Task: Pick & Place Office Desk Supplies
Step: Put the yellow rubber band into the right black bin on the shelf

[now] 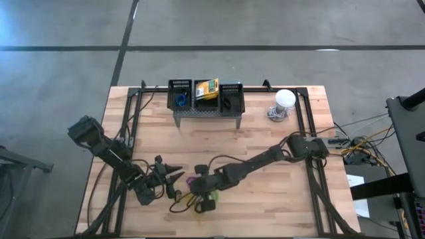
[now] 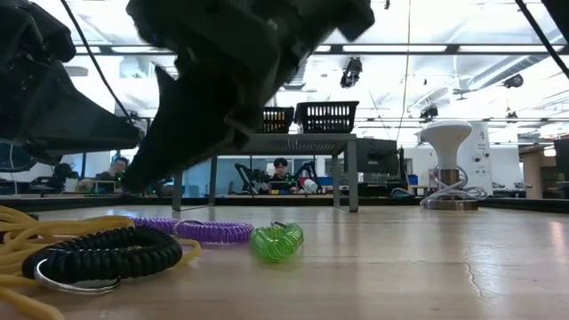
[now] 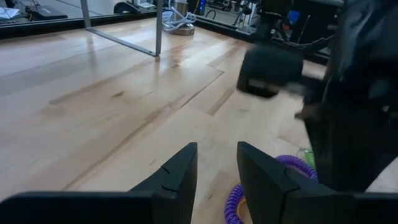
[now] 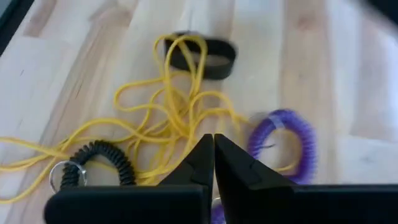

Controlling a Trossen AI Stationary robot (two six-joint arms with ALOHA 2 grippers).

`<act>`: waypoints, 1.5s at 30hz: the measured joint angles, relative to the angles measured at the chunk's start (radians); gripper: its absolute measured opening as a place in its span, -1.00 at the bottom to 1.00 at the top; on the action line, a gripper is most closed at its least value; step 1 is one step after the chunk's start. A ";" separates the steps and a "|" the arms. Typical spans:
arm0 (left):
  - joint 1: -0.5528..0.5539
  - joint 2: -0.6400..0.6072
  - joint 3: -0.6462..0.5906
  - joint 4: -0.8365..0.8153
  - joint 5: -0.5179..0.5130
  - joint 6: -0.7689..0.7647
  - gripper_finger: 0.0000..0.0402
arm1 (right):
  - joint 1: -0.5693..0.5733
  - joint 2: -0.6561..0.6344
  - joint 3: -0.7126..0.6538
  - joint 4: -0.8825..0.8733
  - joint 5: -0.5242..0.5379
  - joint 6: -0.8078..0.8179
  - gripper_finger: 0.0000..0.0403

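Near the front edge of the tabletop [image 1: 265, 192], left of centre, the right gripper [image 4: 213, 144] hung over the loose supplies with its fingers pressed together, nothing visibly between them. Under it lay tangled yellow bands [image 4: 168, 112], a purple loop [image 4: 283, 140] just beside them, a black coiled loop [image 4: 102, 158] with a metal ring, and a black band [image 4: 202, 55] farther off. A green loop [image 2: 276, 241] sat beside the purple one on the wood. Left gripper [image 3: 216, 165] waited close by, toward the front-left corner, fingers partly apart, holding nothing. At the back edge, three black mesh baskets [image 1: 232, 97] sat in a row on a grey stand [image 1: 206, 114]; a yellow-green crayon box [image 1: 207, 88] lay in the middle basket. A white dome [image 1: 285, 99] stood near the back-right corner.
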 joint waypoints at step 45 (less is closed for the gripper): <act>0.000 0.000 0.000 -0.015 0.007 -0.001 -0.41 | 0.055 -0.071 -0.021 -0.034 0.297 -0.011 -0.95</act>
